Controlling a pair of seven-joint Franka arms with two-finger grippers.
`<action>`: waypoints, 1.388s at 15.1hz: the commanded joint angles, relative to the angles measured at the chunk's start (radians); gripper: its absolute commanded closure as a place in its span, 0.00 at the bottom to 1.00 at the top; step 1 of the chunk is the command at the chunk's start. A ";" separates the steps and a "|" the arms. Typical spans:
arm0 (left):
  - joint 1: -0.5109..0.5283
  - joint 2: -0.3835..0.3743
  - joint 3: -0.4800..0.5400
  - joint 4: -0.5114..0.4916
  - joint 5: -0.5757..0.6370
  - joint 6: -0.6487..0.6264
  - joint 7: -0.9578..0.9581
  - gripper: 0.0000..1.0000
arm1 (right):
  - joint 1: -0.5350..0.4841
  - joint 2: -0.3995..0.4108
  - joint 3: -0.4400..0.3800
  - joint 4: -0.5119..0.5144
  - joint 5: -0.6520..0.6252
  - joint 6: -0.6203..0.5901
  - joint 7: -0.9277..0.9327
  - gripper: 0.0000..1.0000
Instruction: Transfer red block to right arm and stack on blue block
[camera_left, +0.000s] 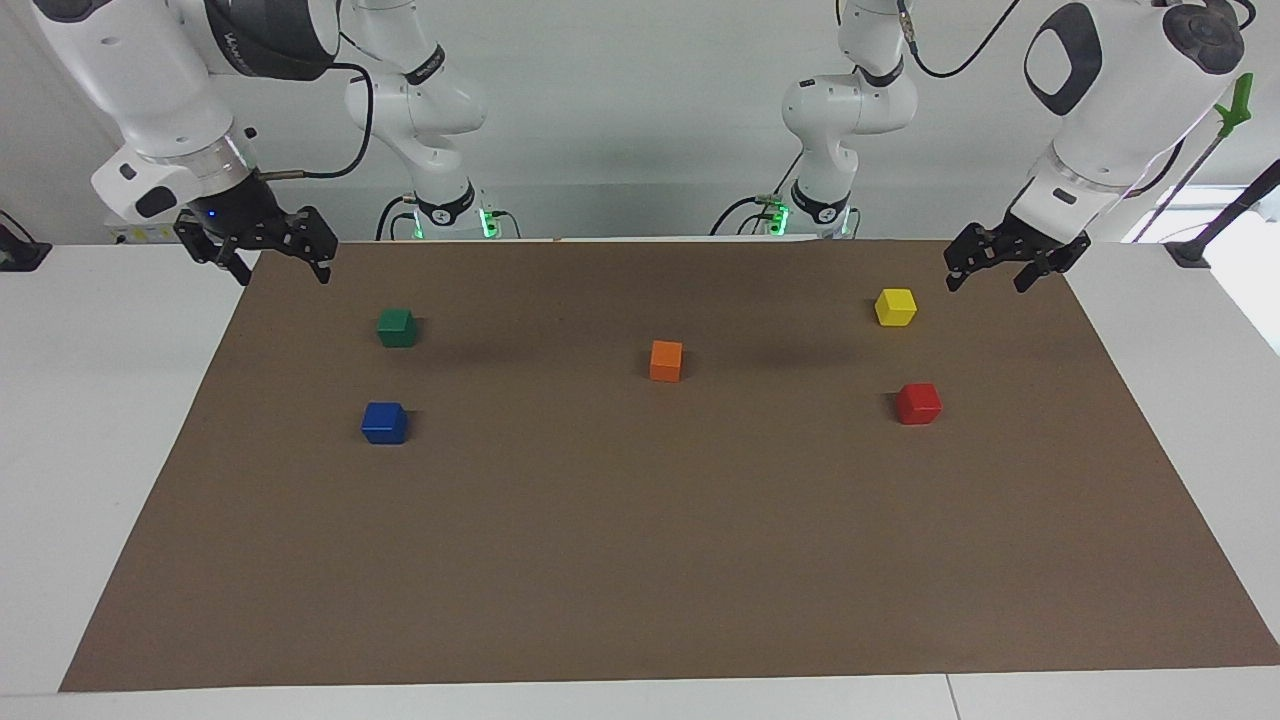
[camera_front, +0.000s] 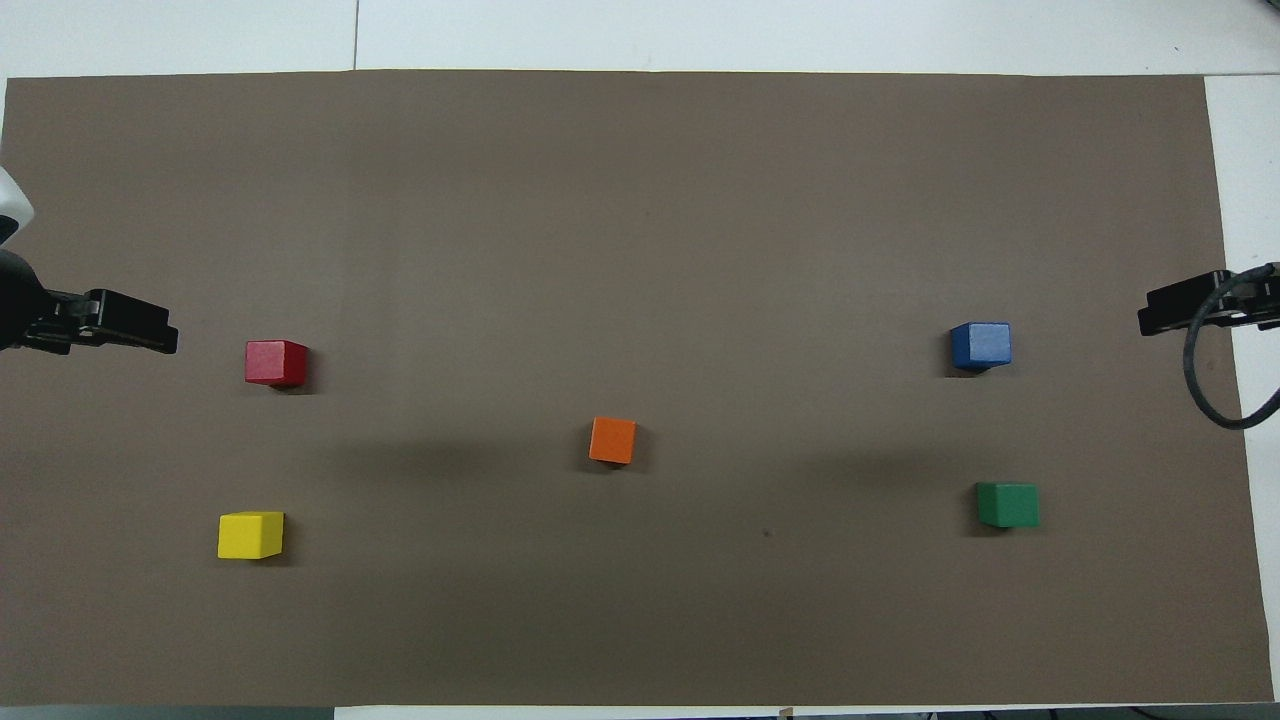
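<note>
The red block (camera_left: 918, 403) (camera_front: 275, 362) rests on the brown mat toward the left arm's end of the table. The blue block (camera_left: 384, 423) (camera_front: 980, 346) rests toward the right arm's end, about as far from the robots as the red one. My left gripper (camera_left: 986, 283) (camera_front: 150, 335) hangs open and empty above the mat's edge at its own end, apart from the red block. My right gripper (camera_left: 283, 272) (camera_front: 1160, 315), with a small blue light, hangs open and empty above the mat's edge at its end. Nothing touches either block.
A yellow block (camera_left: 895, 307) lies nearer to the robots than the red one. A green block (camera_left: 397, 327) lies nearer to the robots than the blue one. An orange block (camera_left: 666, 360) sits mid-table. The brown mat (camera_left: 640, 560) covers most of the white table.
</note>
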 joint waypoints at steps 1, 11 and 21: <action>-0.015 0.015 0.003 0.020 0.018 0.002 -0.017 0.00 | -0.015 -0.018 0.004 -0.015 0.020 -0.010 0.004 0.00; -0.003 -0.059 0.003 -0.132 0.018 0.133 -0.020 0.00 | -0.012 -0.024 0.003 -0.026 0.021 -0.010 0.000 0.00; -0.007 0.080 0.003 -0.468 0.067 0.661 -0.015 0.00 | -0.044 -0.141 0.001 -0.330 0.298 0.142 -0.086 0.00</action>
